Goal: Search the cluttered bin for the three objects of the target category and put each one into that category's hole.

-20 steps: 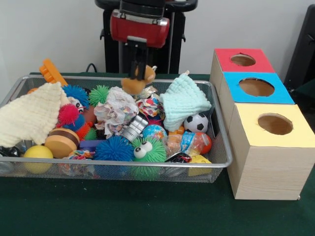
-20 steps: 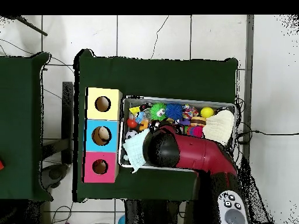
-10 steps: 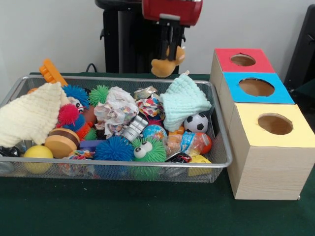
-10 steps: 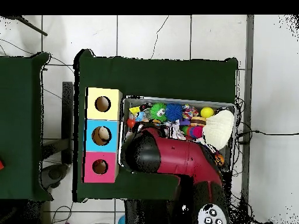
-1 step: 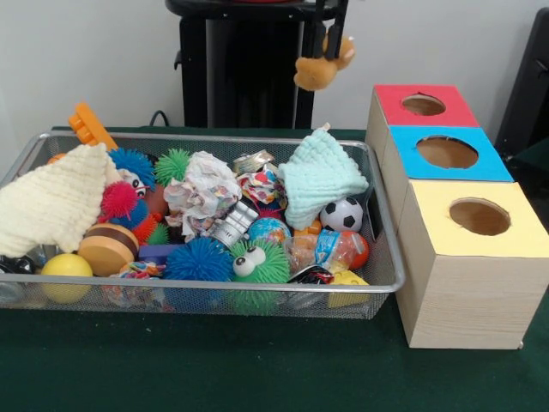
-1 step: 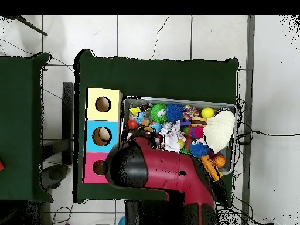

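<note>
My gripper [image 5: 328,30] is clamped on a tan plush toy [image 5: 319,69], which hangs high above the far rim of the wire bin [image 5: 257,287], short of the red-topped box [image 5: 422,106]. The bin and the three boxes sit on a dark green table [image 5: 214,369]. Behind is a pale wall [image 5: 86,60]; from overhead, white floor tiles [image 6: 176,35] surround the table.

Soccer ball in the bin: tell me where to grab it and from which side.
Take the soccer ball across its middle, coming straight down from above. It is round, so any opposite pair of points should serve, and its top shows clear. The mint cloth leans against one side and the bin's wire wall is close, so a sideways approach looks cramped.
</note>
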`<move>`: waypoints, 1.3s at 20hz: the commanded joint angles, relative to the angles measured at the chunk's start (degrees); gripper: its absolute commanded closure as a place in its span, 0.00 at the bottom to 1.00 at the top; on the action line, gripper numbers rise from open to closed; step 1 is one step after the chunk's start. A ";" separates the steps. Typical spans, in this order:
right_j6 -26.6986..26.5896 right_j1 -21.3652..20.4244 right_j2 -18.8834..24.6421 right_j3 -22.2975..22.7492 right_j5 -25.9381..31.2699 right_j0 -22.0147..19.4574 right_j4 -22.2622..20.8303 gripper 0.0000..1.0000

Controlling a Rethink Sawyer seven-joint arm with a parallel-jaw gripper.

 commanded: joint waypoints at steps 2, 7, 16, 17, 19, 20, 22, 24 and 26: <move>13.20 -2.20 -2.80 5.62 6.68 3.22 2.11 1.00; 14.19 -1.55 -4.64 6.91 4.82 5.86 2.87 1.00; 14.84 -1.17 -6.15 11.98 -1.37 9.21 4.00 1.00; 15.05 -1.06 -6.21 12.48 -1.91 9.51 4.27 1.00; 15.61 -0.76 -6.50 13.35 -2.90 10.40 4.73 1.00; 15.92 -0.59 -6.73 13.67 -3.43 10.97 4.86 1.00; 16.45 -0.14 -7.24 14.11 -4.33 12.07 5.19 1.00; 16.88 0.24 -7.79 14.29 -4.92 13.08 5.47 1.00; 17.23 0.51 -8.49 14.39 -5.19 14.34 5.74 1.00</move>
